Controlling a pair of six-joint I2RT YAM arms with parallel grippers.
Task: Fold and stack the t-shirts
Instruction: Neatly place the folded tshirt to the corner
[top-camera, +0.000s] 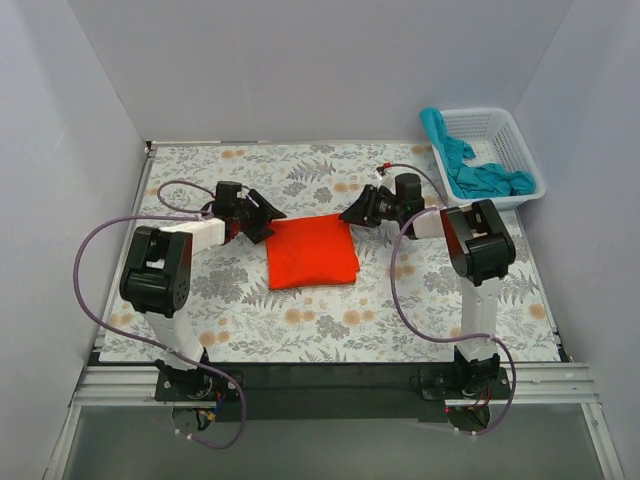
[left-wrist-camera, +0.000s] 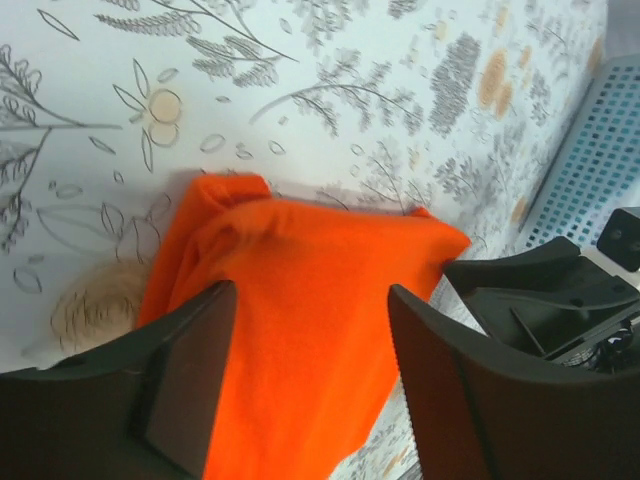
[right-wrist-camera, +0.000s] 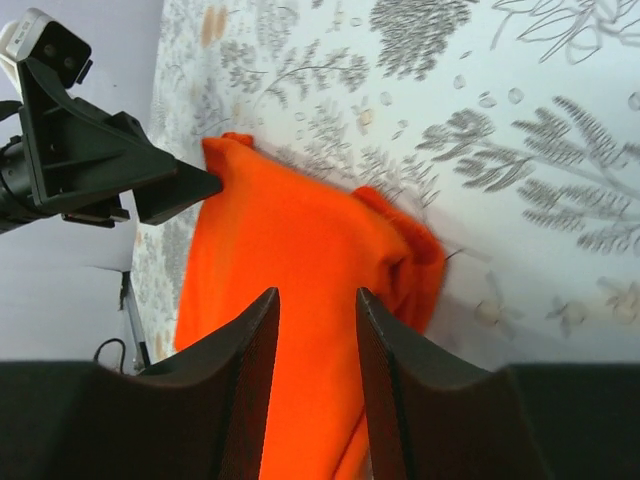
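Both pairs of jaws stand apart, and neither is closed on cloth. The left gripper (top-camera: 272, 226) sits at the far-left corner of the orange t-shirt (top-camera: 311, 252). In the left wrist view its fingers (left-wrist-camera: 185, 385) are spread wide, with orange fabric showing in the gap beneath them. The right gripper (top-camera: 347, 216) sits at the far-right corner, mirroring the other. Its fingers (right-wrist-camera: 245, 395) leave a narrower gap (yet a clear one, with orange cloth visible through it). Whether any fingertip actually touches the fabric cannot be told from these views.

The t-shirt lies folded into a rough rectangle near the middle of the floral table cover (top-camera: 300, 325), between the two arms. Its far edge is a little rumpled: both wrist views show small bunched lumps at the far corners, while the rest looks flat. Each wrist camera catches the opposite gripper across the shirt, close to its own corner.

At the far right of the table stands a white basket (top-camera: 523, 150) with perforated walls, well apart from the orange shirt. Teal garments (top-camera: 482, 180) lie crumpled inside it, with one part draped over its left rim. Purple cables (top-camera: 88, 262) loop from both arms over the table cover.
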